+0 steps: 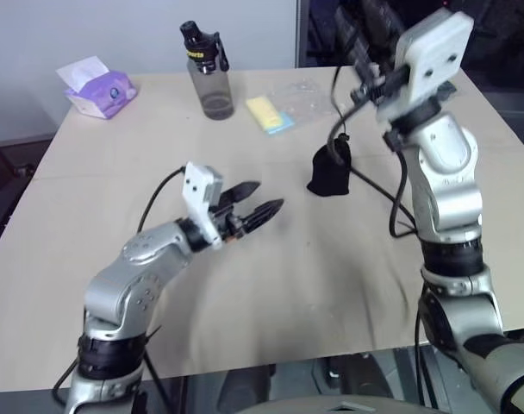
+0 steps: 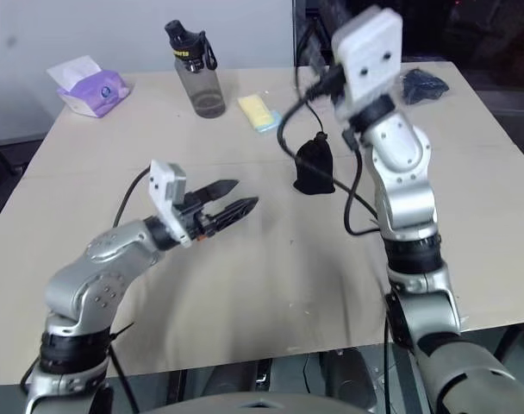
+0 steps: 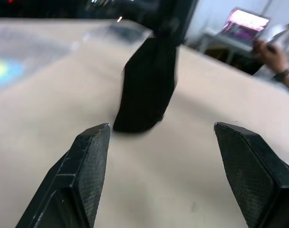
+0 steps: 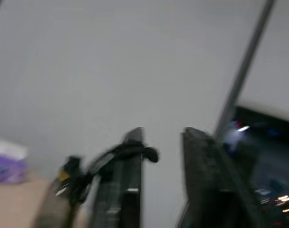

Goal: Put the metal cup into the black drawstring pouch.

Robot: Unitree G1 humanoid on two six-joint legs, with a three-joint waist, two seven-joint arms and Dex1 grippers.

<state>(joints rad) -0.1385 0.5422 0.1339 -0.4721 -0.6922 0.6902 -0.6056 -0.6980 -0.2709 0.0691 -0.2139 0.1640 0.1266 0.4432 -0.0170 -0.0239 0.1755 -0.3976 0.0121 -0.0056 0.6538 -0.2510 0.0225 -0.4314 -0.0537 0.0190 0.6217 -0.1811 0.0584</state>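
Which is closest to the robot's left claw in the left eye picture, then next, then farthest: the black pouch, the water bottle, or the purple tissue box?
From the left claw:
1. Black drawstring pouch, just beyond it toward the robot's right.
2. Water bottle, near the table's far edge.
3. Purple tissue box, at the far left corner.

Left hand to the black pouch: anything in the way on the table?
Nothing visible. The left hand is open and points toward the black drawstring pouch, which stands upright; between them is bare table. The water bottle and yellow item sit farther back, off that line.
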